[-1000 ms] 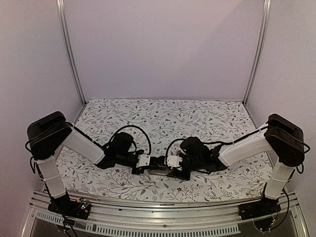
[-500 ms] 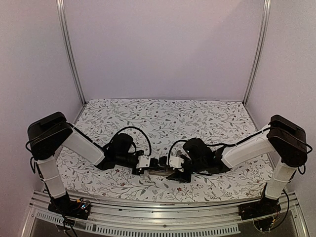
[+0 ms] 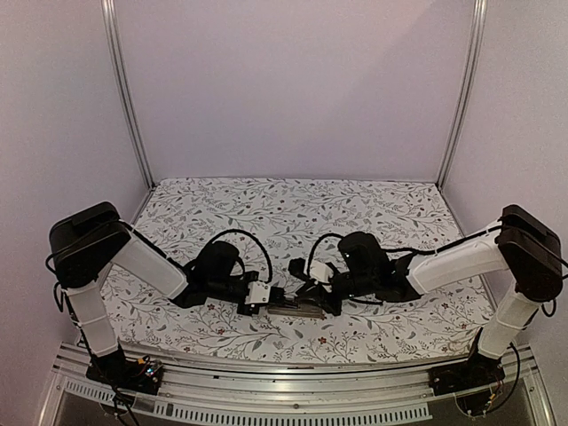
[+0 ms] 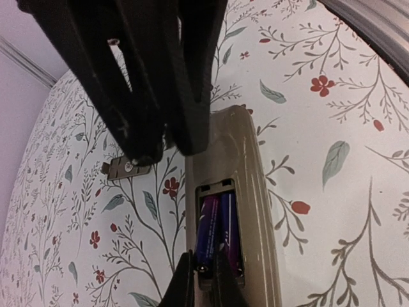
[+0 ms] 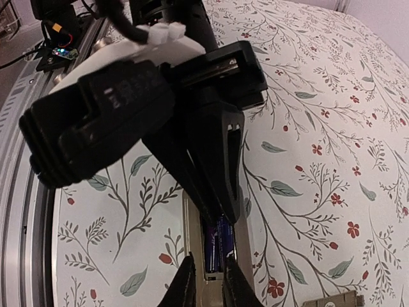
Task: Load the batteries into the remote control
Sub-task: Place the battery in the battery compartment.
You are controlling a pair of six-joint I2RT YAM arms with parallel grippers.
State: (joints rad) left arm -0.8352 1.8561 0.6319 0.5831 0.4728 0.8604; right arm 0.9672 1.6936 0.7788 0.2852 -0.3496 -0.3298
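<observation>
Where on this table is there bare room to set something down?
The far half of the table, up to the back wall, is bare. Near centre is crowded: the left gripper and right gripper meet over the remote.

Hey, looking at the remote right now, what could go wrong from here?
Both batteries lie in the open recess of the remote, the left gripper right at their ends; a nudge might pop one out. The right gripper sits close at the other end, so the two could clash. A small beige piece, likely the cover, lies loose on the cloth.
</observation>
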